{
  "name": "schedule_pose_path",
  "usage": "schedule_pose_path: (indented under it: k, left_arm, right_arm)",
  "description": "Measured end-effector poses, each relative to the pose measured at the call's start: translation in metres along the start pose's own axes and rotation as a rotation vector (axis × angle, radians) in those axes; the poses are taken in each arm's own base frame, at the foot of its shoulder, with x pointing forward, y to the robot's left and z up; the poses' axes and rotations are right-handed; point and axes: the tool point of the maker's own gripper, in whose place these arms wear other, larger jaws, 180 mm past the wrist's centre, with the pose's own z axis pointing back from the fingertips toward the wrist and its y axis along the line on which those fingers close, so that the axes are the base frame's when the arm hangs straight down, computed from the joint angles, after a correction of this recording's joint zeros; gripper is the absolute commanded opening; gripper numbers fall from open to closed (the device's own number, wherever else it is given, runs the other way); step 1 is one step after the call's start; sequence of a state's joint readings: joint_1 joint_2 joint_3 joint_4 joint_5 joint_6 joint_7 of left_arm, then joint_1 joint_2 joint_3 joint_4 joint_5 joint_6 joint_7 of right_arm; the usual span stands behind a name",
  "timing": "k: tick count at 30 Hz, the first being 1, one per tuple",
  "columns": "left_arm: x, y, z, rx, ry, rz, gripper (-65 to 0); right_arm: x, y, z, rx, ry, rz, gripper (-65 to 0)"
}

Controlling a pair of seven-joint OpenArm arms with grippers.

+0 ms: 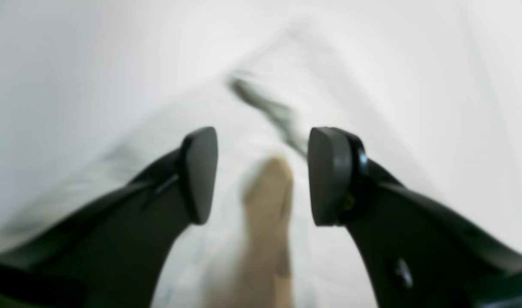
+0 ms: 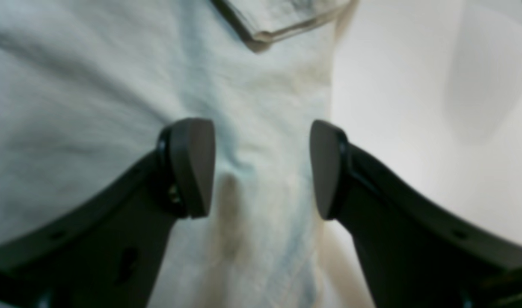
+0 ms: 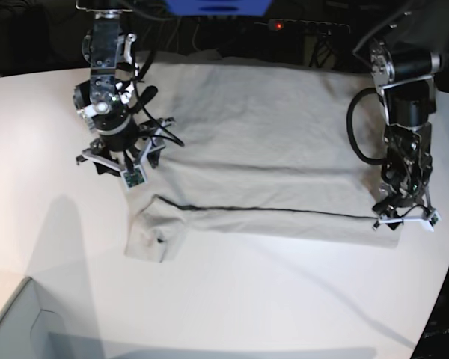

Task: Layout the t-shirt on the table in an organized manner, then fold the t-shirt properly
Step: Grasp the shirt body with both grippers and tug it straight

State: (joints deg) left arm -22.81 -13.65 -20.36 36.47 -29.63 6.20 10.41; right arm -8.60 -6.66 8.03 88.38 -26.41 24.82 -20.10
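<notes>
T-shirt [image 3: 262, 149] spread flat on white bench [image 3: 232, 299], near edge folded over. Left gripper [image 1: 261, 175] spread above right hem; right gripper [image 2: 261, 167] spread above left side.

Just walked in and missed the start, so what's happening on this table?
A two-armed robot is folding a t-shirt spread on the table. One long edge is already folded over. The right gripper is open above the cloth near a sleeve, and the left gripper is open over the opposite end. Neither holds the cloth now.
</notes>
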Motion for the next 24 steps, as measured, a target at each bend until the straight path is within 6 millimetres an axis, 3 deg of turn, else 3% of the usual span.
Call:
schedule_pose_path:
  k: [6,11,19,24]
  left_arm:
    - [-0.003,-0.005,-0.005,0.007,0.022,0.022,-32.0]
    - [-0.002,-0.007,-0.005,0.003,0.021,0.020,-32.0]
    - [-0.021,0.028,0.004,0.026,-0.001,-0.017,-32.0]
    - [-0.019,0.056,0.014,0.057,-0.031,0.038,-32.0]
  right_arm:
    - [0.001,0.002,0.000,0.003,-0.002,-0.002,-29.8]
    - [-0.014,0.008,0.004,0.016,0.026,-0.004,-29.8]
    - [-0.012,0.008,0.004,0.015,0.023,-0.002,-29.8]
    - [-0.014,0.008,0.004,0.015,0.026,-0.002,-29.8]
